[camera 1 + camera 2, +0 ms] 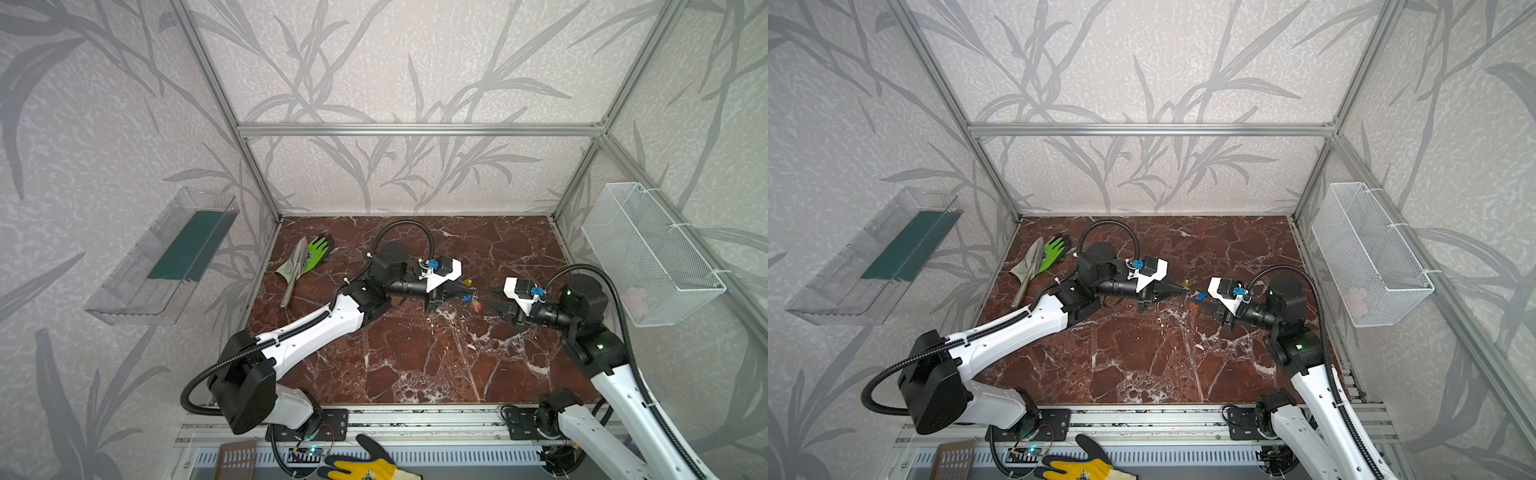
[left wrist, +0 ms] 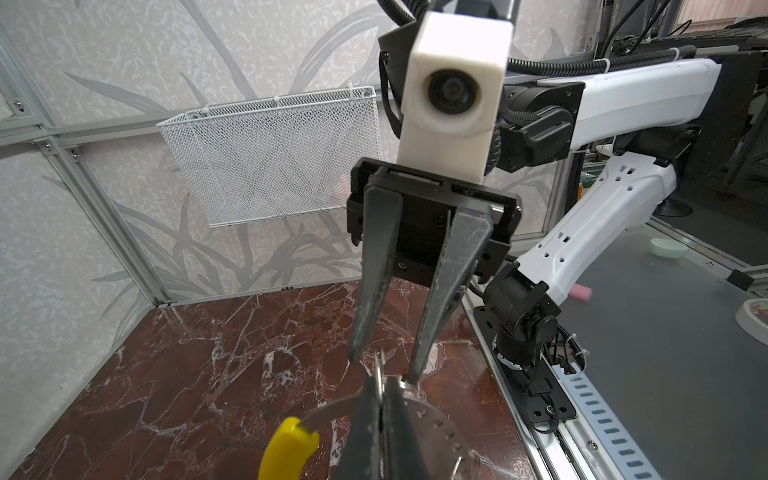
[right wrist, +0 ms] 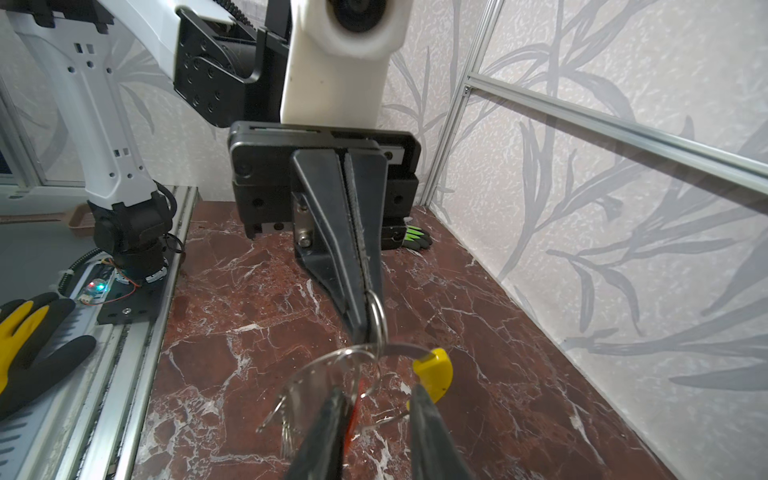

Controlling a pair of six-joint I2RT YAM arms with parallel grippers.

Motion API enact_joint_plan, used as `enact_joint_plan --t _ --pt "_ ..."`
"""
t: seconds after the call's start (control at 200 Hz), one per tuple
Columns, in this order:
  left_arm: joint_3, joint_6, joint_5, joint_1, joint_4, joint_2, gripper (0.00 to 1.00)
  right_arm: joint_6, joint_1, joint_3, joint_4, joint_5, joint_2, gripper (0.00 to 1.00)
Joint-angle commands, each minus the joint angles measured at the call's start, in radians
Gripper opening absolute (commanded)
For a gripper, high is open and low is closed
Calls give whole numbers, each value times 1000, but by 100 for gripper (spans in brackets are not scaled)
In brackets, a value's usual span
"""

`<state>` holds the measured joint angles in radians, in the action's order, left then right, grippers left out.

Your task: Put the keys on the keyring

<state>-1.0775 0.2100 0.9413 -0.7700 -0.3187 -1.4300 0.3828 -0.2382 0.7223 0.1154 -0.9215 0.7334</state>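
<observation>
Grey keyring (image 2: 437,420), one; keys (image 1: 476,306), two

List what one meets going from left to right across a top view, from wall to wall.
Clear wall tray → trowel → left claw, shut on the keyring → right claw, open → white mesh basket.

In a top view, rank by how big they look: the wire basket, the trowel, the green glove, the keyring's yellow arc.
1. wire basket, also nearer the camera.
2. trowel.
3. green glove, partly under the trowel, so unsure.
4. yellow arc.
</observation>
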Motion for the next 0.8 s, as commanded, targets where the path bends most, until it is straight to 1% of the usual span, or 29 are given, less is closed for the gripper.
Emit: enact_joint_plan --t 0.0,0.295,0.685,0.795 --pt "-16 19 27 0 6 26 0 -60 4 9 -100 -57 15 25" --pt "-22 35 34 -4 29 25 0 -86 4 -7 -135 -80 32 18" --pt "-45 39 54 -5 29 7 0 -85 4 2 -101 -133 64 12" --pt "-50 39 57 -6 29 3 0 -79 4 6 -87 -146 72 4"
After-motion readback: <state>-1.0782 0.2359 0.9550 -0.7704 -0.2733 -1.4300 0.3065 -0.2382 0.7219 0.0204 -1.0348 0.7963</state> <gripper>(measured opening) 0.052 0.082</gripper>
